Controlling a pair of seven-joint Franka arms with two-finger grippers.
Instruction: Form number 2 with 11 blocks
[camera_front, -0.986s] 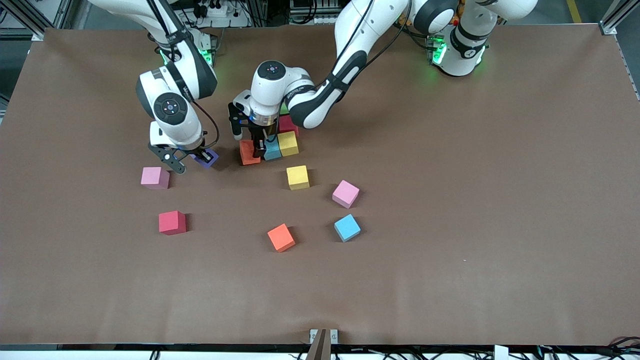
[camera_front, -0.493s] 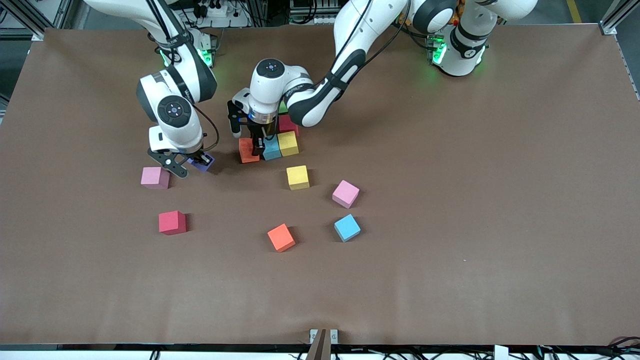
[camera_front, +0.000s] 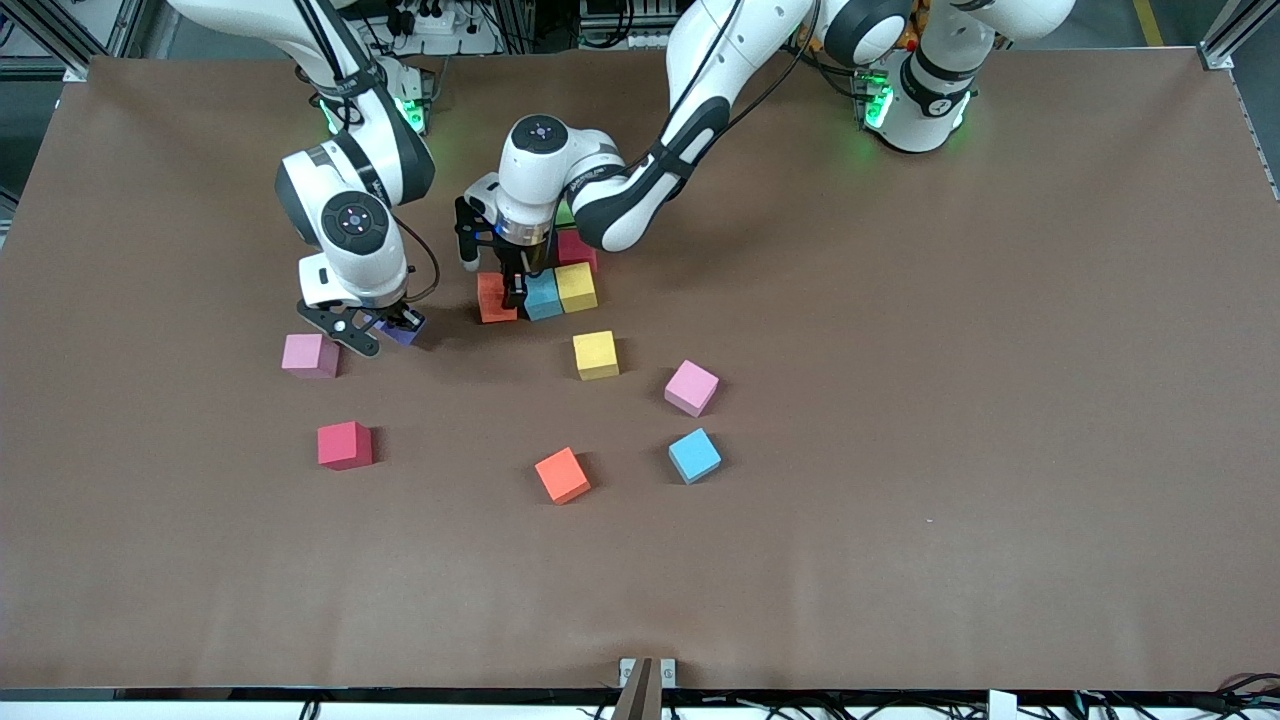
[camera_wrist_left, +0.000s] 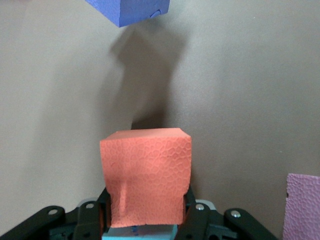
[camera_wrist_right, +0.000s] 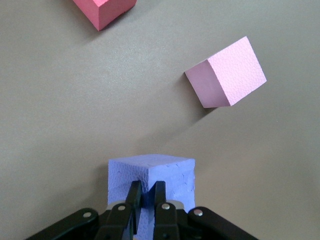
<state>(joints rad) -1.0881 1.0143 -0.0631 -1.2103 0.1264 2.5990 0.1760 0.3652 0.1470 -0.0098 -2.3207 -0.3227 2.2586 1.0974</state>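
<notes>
Looking like a robotics lab, not a home or shop. Two white Franka arms (camera_front: 640, 190) are standing bolted at the edge of a big table (camera_front: 900, 500) that is wearing a plain brown matte cover. Green status lights (camera_front: 878, 105) are glowing at the arm bases. Aluminium extrusion framing (camera_front: 1225, 45) is showing at the table corners, and a power strip with cabling (camera_front: 430, 20) is sitting just past the table edge by the bases. A small bracket mount (camera_front: 645, 672) is poking up at the edge nearest the front camera. Coloured foam blocks (camera_front: 596, 355) are lying scattered as test props.
</notes>
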